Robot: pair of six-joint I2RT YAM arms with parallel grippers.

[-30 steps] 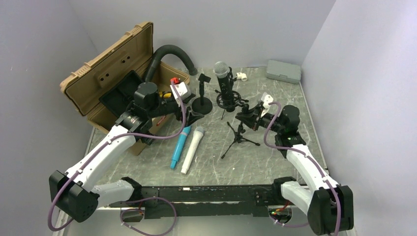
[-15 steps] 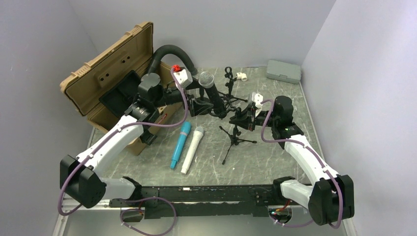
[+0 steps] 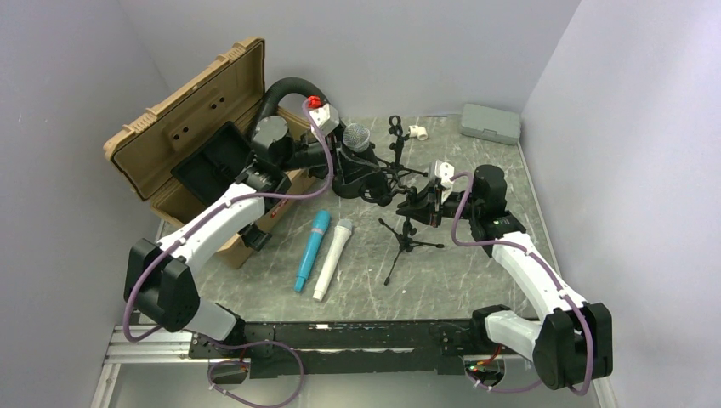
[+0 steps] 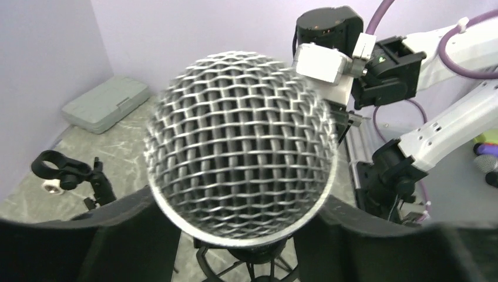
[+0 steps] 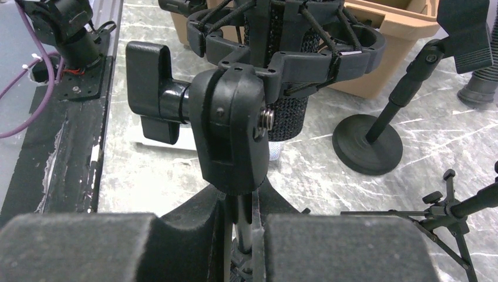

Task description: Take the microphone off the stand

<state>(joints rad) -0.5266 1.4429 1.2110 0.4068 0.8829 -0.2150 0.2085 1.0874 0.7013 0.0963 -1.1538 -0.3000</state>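
Change: microphone (image 4: 241, 147), upright a second ago, now leans toward the left arm. The left gripper (image 4: 244, 241) has reached it, jaws closing on the body just under the grille. It still sits in the shock mount (image 5: 282, 53), above the right jaws, so it's not free yet. The right gripper (image 5: 244, 235) is clamped on the stand (image 5: 229, 129) post below the swivel.

Count:
- **Mics:** three, counting the blue mic (image 3: 313, 249) and white mic (image 3: 332, 259), both well clear of the jaws.
- **Stands:** three, counting the round-base stand (image 5: 367, 144) and clip stand (image 3: 394, 129).
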